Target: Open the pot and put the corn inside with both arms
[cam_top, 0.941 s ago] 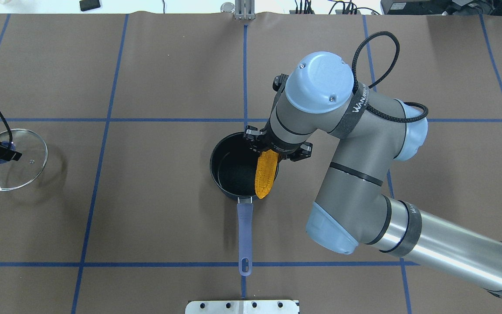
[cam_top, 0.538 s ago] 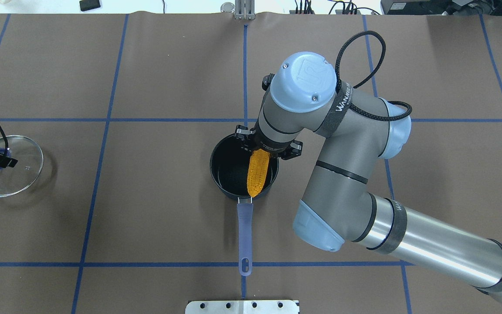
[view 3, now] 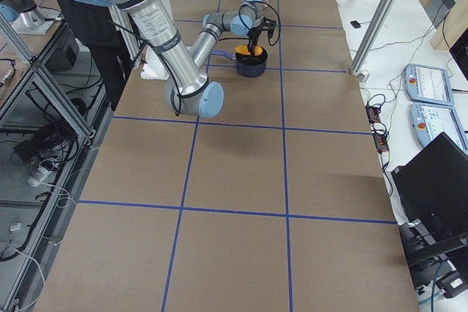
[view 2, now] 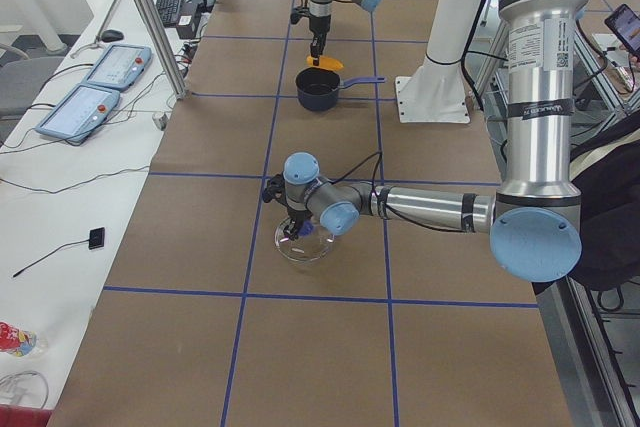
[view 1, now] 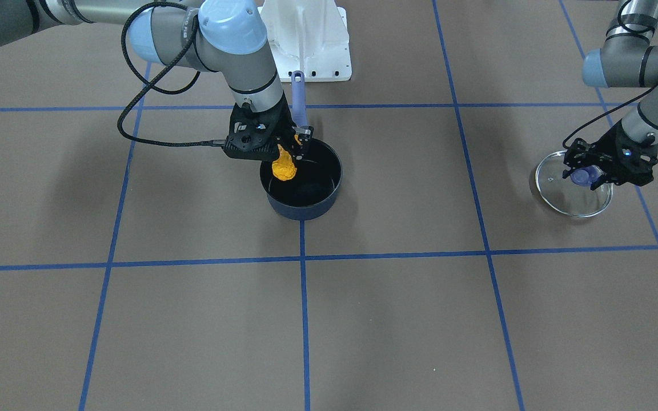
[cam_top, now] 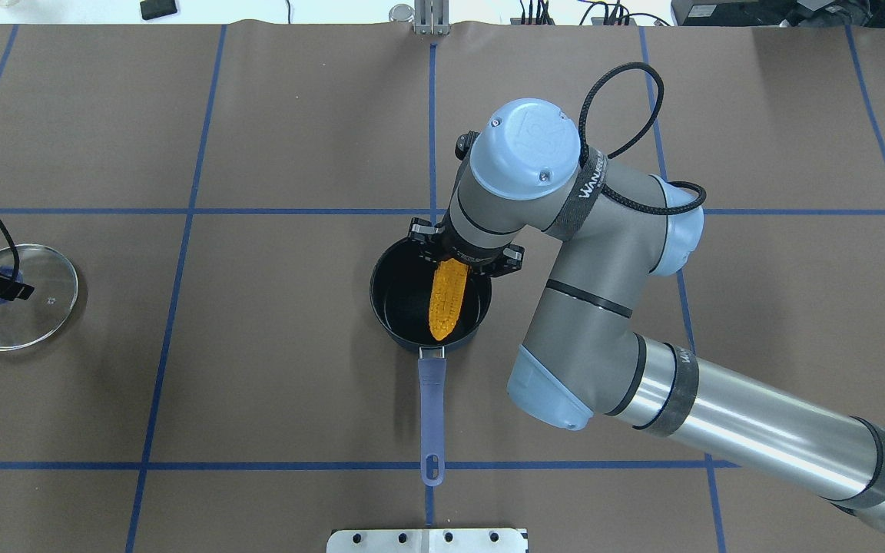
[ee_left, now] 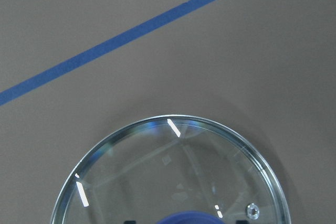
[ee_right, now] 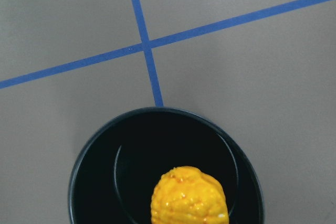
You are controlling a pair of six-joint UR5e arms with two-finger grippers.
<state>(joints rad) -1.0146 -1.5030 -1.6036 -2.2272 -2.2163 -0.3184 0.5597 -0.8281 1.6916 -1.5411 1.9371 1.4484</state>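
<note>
The right claw (view 1: 285, 149) is clamped on the upper end of a small yellow-orange corn cob (cam_top: 445, 301) with rows of kernels. The cob hangs from it at a slant, above the open mouth of a small dark navy round saucepan (cam_top: 396, 303) with a black interior. In the overhead view the whole cob lies within the pan's rim, on the side nearer the handle. The left side view shows it raised above the rim, not resting inside. From the right wrist camera the cob's free end (ee_right: 189, 196) sits over the black bottom. The saucepan stands near the middle of the brown counter (cam_top: 258, 384), on a blue tape line. Its long straight lavender-blue handle (cam_top: 432, 407) points towards the white base plate (view 1: 306, 40) of the robot.

Well apart, on the robot's left, the left claw (view 1: 589, 174) is closed around the blue knob (view 1: 581, 177) of a round clear glass lid (cam_top: 39, 307). The lid is level and low at the counter; whether it touches the surface cannot be told. The left wrist camera looks down through the glass (ee_left: 173, 182) at the counter, with one blue tape line outside the lid.
</note>
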